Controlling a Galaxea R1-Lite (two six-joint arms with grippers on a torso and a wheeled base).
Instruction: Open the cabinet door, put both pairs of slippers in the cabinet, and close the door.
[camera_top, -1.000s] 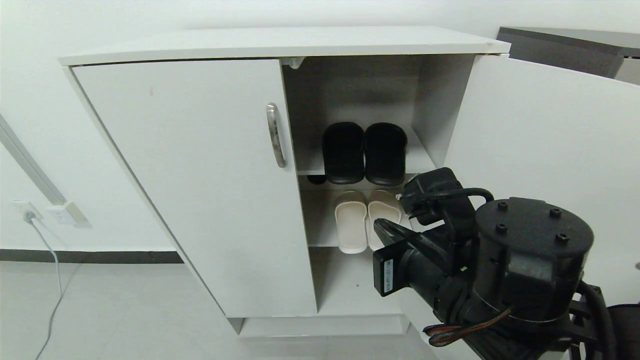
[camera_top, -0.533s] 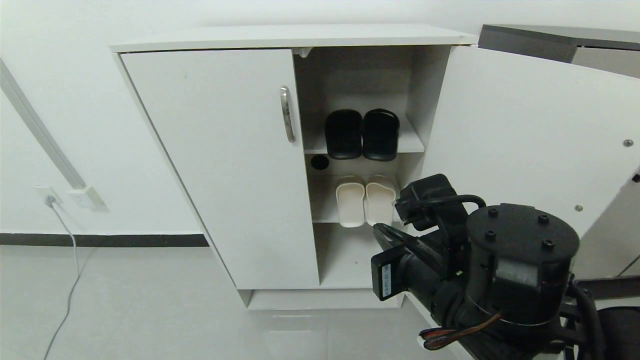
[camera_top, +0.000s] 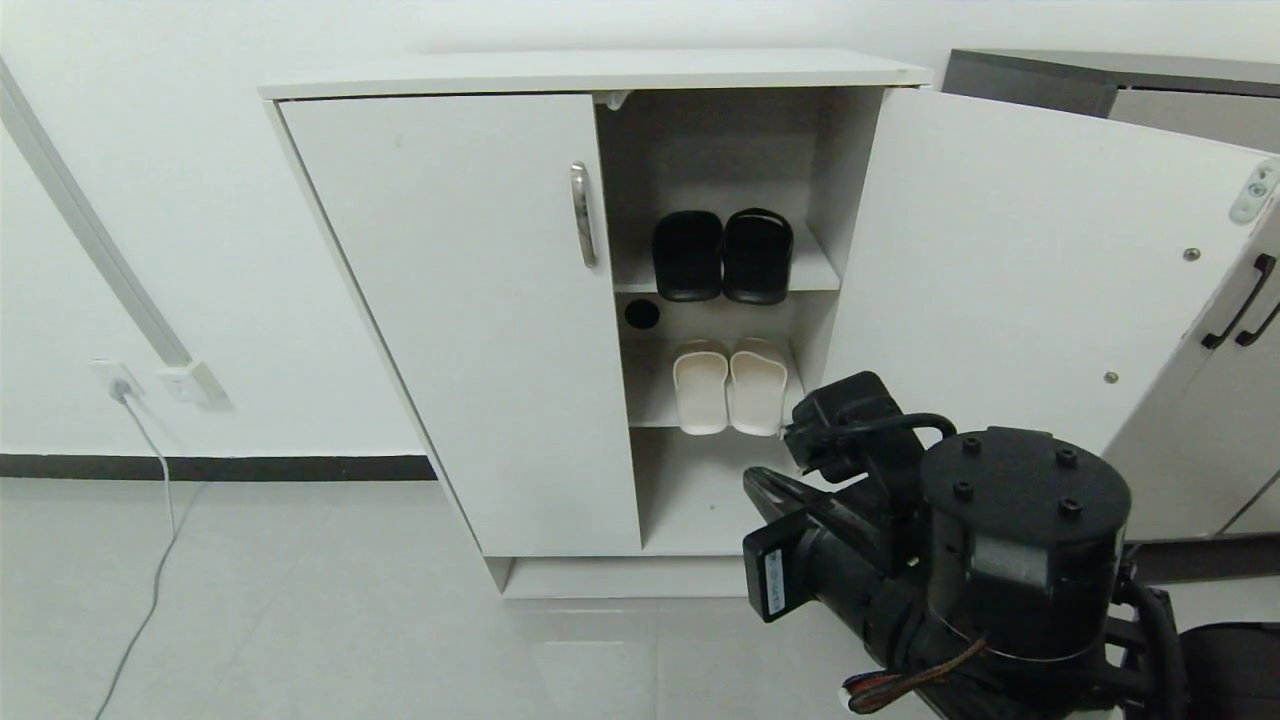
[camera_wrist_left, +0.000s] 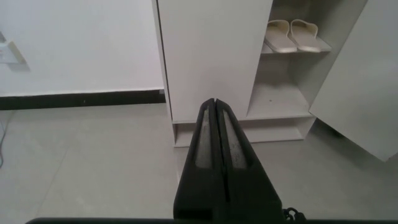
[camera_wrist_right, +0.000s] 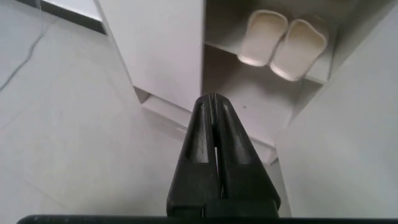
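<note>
On the upper shelf of the cabinet (camera_top: 590, 70), head view: black slippers (camera_top: 722, 256), side by side. White slippers (camera_top: 730, 386) sat on the shelf below (both pairs set back from the opening, so closing looked to be the only step left). Right door (camera_top: 1020, 270) stood wide open; left door (camera_top: 460, 300) was shut.

Left wrist view: left end effector (camera_wrist_left: 214, 106) was pressed fully together, holding nothing, over the floor (camera_wrist_left: 93, 162) in front of the cabinet.

Right wrist view: right end effector (camera_wrist_right: 214, 99) was likewise closed and empty, near the open compartment, probably placed to push the door.
</note>
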